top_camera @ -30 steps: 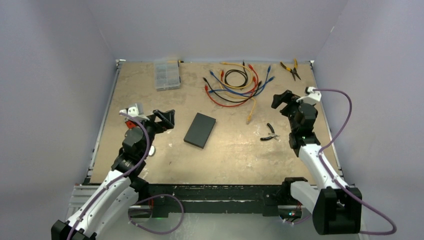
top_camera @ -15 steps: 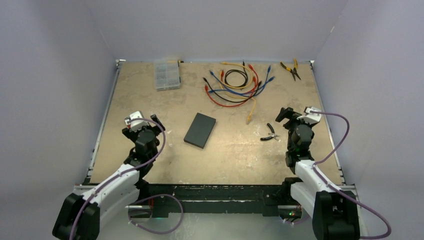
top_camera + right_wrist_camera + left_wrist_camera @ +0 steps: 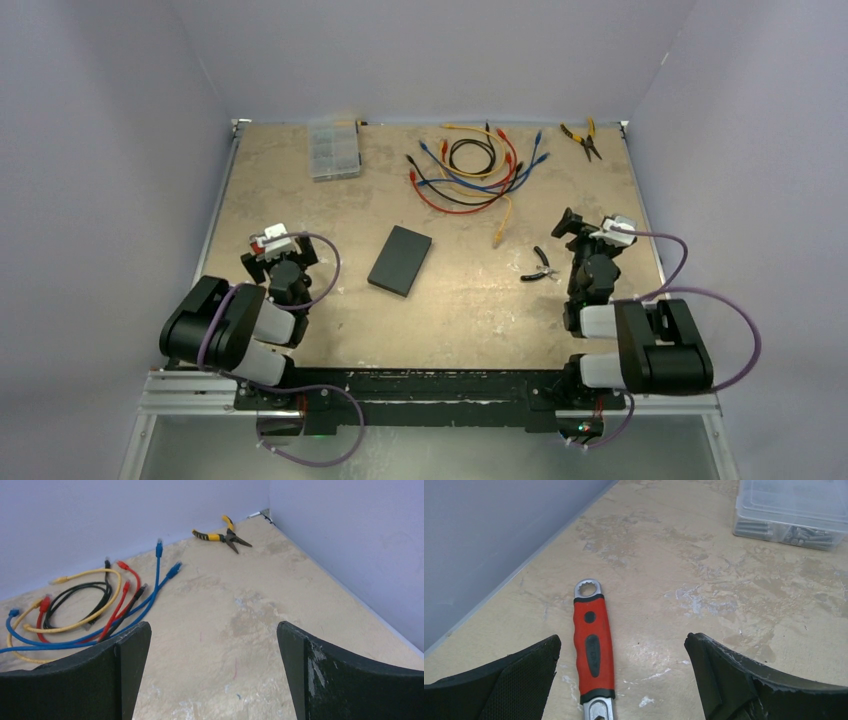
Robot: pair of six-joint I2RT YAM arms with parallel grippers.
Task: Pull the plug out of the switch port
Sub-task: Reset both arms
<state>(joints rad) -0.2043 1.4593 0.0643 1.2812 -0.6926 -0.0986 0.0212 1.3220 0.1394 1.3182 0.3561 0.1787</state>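
Observation:
The switch (image 3: 400, 260) is a flat black box lying on the table's middle; its sockets do not show, and no cable reaches it. The nearest plug is on the yellow cable end (image 3: 498, 236), lying apart to its right. The bundle of cables (image 3: 468, 168) lies at the back and also shows in the right wrist view (image 3: 85, 612). My left gripper (image 3: 278, 262) (image 3: 622, 645) is open and empty, low over the table, left of the switch. My right gripper (image 3: 580, 235) (image 3: 214, 630) is open and empty, right of the switch.
A red-handled wrench (image 3: 593, 645) lies between my left fingers. A clear compartment box (image 3: 333, 150) (image 3: 791, 510) stands back left. Yellow pliers (image 3: 582, 138) (image 3: 222, 534) lie back right. Small black pliers (image 3: 540, 268) lie beside my right gripper. Walls close three sides.
Both arms have folded back toward their bases. Both grippers have drawn nearer the front edge and come down lower. The switch and the cables have not moved.

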